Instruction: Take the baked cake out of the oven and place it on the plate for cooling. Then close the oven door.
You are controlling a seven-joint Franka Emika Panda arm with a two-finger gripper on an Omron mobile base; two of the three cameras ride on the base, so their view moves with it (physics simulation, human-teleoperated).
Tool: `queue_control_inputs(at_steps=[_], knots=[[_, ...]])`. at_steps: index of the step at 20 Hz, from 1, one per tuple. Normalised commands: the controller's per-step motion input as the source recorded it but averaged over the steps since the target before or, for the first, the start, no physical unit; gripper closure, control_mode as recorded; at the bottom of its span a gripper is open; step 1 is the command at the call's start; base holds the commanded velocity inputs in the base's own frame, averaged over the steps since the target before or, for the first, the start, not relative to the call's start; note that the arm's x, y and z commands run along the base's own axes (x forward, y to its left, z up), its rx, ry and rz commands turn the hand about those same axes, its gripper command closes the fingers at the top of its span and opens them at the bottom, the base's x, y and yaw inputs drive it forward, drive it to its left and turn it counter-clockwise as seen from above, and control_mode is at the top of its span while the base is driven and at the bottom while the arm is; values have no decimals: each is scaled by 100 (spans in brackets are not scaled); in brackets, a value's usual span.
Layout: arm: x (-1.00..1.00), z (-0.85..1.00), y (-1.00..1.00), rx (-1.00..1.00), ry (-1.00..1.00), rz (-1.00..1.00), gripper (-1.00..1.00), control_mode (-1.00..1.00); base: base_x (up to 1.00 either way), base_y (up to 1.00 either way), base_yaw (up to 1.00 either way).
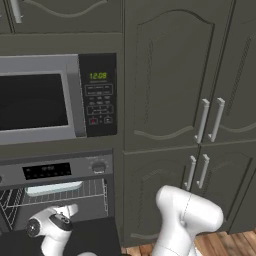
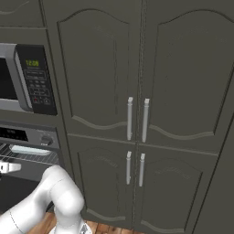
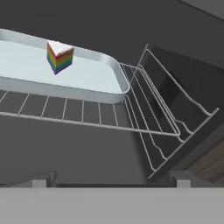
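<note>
Gripper [image 3: 111, 177] jaws spread wide, nothing between them, held low in front of the open built-in dark oven [image 1: 60, 172] with its silver control strip. Dark glass-fronted oven door [image 1: 95, 237] is folded down beneath the arm. Just beyond the fingertips, a wire oven rack [image 3: 87, 111] carries a flat pale whitish-blue tray [image 3: 65, 72] with a raised rim. On the tray stands the baked cake [image 3: 59, 57], a small rainbow-layered wedge with white icing, upright. Above the oven sits a silver-framed microwave [image 1: 55, 97] with green clock. Tall dark cabinet doors [image 2: 141, 105] stand to the right.
</note>
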Motion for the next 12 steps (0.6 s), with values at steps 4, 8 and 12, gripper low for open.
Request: queue_control_inputs(at_steps=[4, 8, 12], knots=[[13, -17, -2, 0, -26, -3, -100, -100, 0, 0, 0], [13, -8, 0, 2, -21, 0, -100, -100, 0, 0, 0], [10, 2, 1, 10, -6, 0, -100, -100, 0, 0, 0]])
